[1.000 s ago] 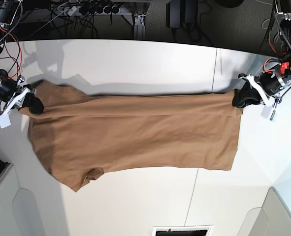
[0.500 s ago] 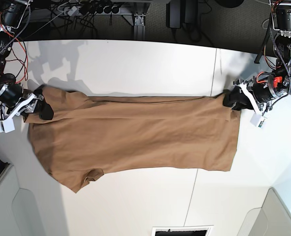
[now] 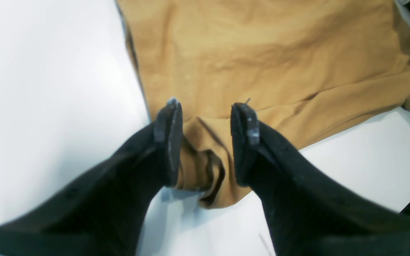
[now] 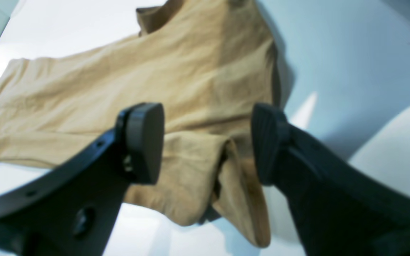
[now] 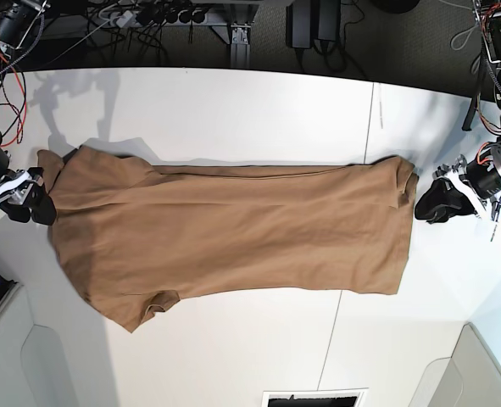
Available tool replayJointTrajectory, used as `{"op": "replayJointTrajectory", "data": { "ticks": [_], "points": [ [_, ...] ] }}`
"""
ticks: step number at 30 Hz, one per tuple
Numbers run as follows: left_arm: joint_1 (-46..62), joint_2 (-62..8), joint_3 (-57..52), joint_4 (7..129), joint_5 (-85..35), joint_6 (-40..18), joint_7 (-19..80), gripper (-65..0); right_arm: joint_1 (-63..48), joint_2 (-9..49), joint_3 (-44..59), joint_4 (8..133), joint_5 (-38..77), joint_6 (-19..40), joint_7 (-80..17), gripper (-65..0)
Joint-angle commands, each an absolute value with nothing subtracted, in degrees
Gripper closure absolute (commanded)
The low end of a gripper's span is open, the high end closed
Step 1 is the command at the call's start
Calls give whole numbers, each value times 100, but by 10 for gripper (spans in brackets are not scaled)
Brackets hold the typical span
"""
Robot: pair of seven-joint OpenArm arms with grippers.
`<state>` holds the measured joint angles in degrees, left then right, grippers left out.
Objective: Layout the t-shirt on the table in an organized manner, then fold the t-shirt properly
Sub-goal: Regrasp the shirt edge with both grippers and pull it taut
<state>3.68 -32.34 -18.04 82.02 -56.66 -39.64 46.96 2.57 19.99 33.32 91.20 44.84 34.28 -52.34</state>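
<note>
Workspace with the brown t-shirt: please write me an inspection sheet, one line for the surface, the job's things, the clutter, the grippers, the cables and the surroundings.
Surface: white table with a thin seam line across it.
Job's things: t-shirt lies folded lengthwise, stretched across the table; the corners at both ends are crumpled.
Clutter: nothing seen on the table besides the shirt.
Grippers: left gripper open, its jaws above and clear of the shirt's bunched corner, not gripping it; right gripper open above the other end's folded corner.
Cables: red and black wires run along the arms; a power strip and cords lie beyond the far edge.
Surroundings: dark floor behind the table; grey bins at the near corners.
</note>
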Motion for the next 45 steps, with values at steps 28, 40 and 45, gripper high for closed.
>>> {"op": "replayJointTrajectory", "data": {
  "ticks": [28, 40, 45],
  "points": [
    [576, -2867, 51, 8521, -3564, -4000, 3750, 0, -139, 2095, 1664, 8366, 3389, 3326, -4829, 0],
    [1968, -3240, -432, 9780, -3621, -4000, 3752, 0, -1625, 2241, 2171, 9566, 3341, 3328, -4849, 0],
    [2106, -3238, -515, 10123, -3861, -4000, 3752, 0, -1667, 2241, 2628, 9570, 3409, 3326, -4746, 0]
  ]
}}
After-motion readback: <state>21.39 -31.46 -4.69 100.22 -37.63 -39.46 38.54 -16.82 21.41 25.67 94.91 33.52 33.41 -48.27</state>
